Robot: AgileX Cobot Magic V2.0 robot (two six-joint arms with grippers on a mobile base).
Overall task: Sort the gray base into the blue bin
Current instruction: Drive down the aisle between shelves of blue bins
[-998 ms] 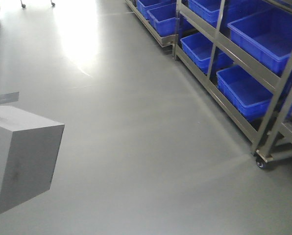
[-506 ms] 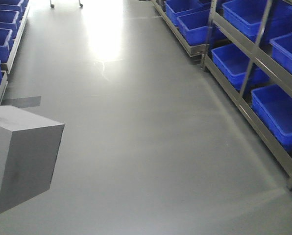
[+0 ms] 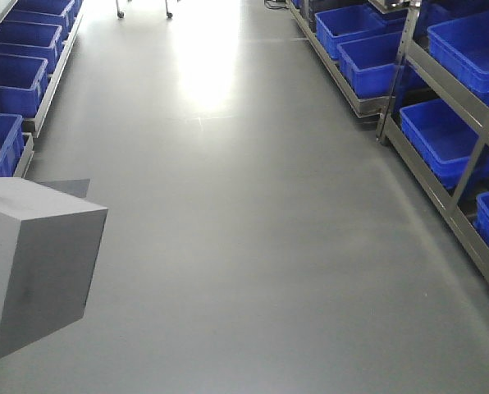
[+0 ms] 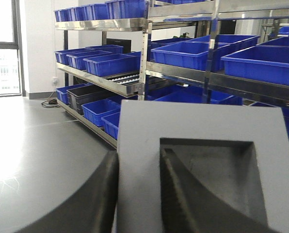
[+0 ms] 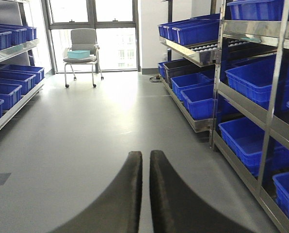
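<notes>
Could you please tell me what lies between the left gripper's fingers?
A wall of the gray base: the left gripper has one finger outside, the other in its recess; left wrist view.

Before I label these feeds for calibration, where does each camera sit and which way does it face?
Front: up high, looking down the aisle floor; no arm shows.
Left wrist: behind left gripper clamping gray base, facing bin racks.
Right wrist: behind shut right gripper, facing chair.
Front and left wrist share the gray base.

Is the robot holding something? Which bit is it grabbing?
Yes. The left pincer holds the gray base by one wall of its square recess, with one finger outside and one inside. The right pincer is shut and empty.
</notes>
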